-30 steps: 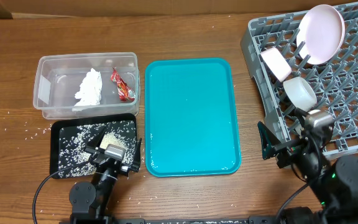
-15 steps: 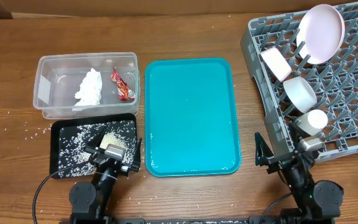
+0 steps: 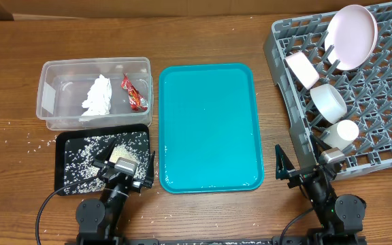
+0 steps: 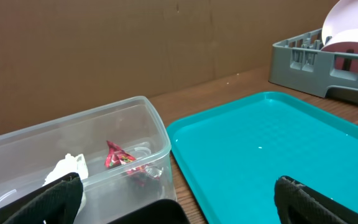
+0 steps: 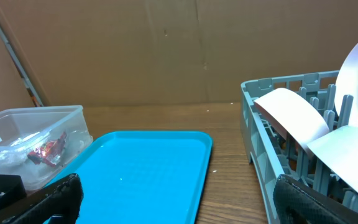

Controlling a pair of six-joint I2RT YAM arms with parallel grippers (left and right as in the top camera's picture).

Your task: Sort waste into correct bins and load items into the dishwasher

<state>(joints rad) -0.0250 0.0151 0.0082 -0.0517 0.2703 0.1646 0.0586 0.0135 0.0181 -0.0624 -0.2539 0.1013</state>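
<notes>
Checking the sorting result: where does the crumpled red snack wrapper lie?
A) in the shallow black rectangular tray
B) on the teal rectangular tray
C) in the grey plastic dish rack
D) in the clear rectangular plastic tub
D: the crumpled red snack wrapper lies inside the clear rectangular plastic tub, beside the crumpled white tissue.

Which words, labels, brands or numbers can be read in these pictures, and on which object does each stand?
None is readable.
The red snack wrapper in the clear tub may carry print, but it is too small and crumpled to read.
</notes>
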